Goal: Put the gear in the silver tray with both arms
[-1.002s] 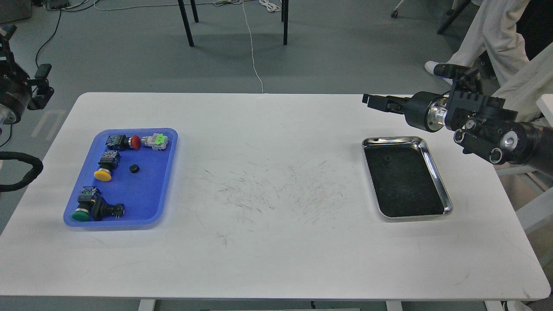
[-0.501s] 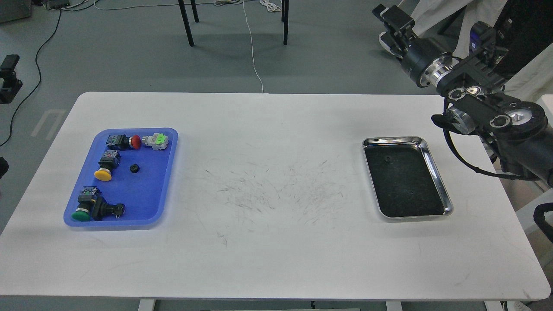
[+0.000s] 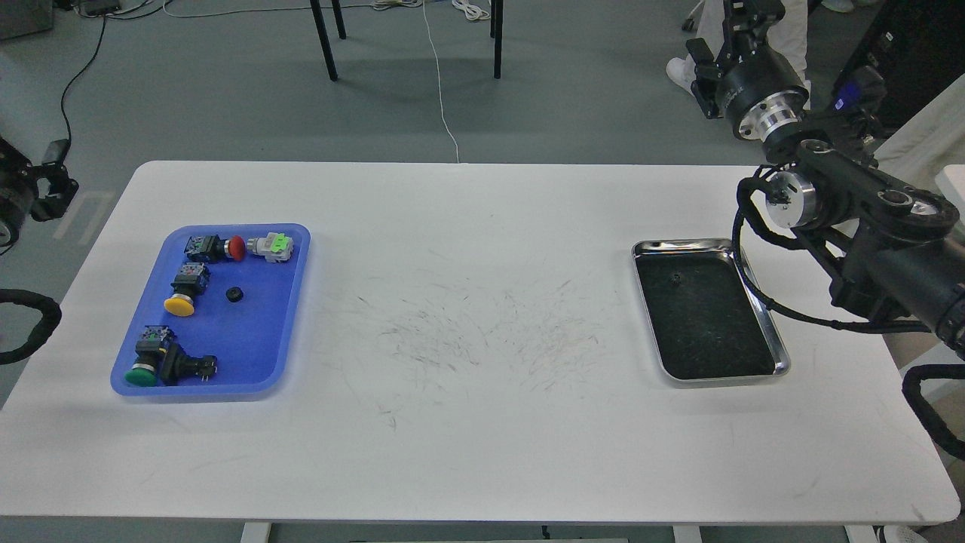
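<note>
The gear (image 3: 234, 294) is a small black ring lying in the middle of the blue tray (image 3: 290, 317) on the left of the table. The silver tray (image 3: 761, 309) sits on the right, its dark bottom bare except for a tiny dark speck (image 3: 676, 278) near its far end. My right gripper (image 3: 735, 34) is raised beyond the table's far right corner, pointing up and partly cut off by the frame's top. My left gripper (image 3: 53, 181) hangs off the table's left edge, small and dark. Only the right gripper's fingers can be told apart.
In the blue tray also lie push-button switches with a red cap (image 3: 236, 247), a yellow cap (image 3: 179, 305) and a green cap (image 3: 140, 375). Black cables (image 3: 761, 298) from my right arm hang over the silver tray's right rim. Chair legs stand on the floor behind the table.
My right arm has swung up and back, from above the silver tray's far side to beyond the table's far right corner. My left gripper has shifted at the left edge.
</note>
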Action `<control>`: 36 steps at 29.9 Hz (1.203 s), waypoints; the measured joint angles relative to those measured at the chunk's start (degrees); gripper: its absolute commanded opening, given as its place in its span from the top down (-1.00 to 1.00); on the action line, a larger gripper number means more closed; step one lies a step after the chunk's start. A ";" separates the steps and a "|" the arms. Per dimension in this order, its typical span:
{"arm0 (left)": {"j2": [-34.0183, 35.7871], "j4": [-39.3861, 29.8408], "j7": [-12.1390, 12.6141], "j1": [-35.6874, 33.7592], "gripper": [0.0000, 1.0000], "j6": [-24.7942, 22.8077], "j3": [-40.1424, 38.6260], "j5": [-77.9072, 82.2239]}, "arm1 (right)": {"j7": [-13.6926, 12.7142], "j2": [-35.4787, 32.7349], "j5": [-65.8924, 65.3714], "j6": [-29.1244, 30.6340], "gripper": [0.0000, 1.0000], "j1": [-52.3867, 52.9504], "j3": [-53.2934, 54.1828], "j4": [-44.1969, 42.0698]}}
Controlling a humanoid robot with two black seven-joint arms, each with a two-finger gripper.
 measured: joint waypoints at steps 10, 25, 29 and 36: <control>-2.57 -4.93 0.00 0.49 -0.96 1.48 1.47 0.35 | -2.23 0.04 4.54 -0.04 -0.88 -3.33 1.50 0.24; 8.39 -24.03 5.10 -1.41 -0.96 7.01 10.52 22.38 | -1.65 0.81 4.63 -1.00 -0.88 -5.46 1.61 0.35; 12.48 -26.65 6.60 -3.28 -0.96 7.46 13.21 30.67 | -1.58 0.87 4.63 -1.00 -0.88 -5.63 1.56 0.30; 14.88 -27.13 7.02 -6.19 -0.96 10.34 18.44 42.22 | -1.50 0.90 4.54 -0.96 -0.88 -6.25 0.99 0.27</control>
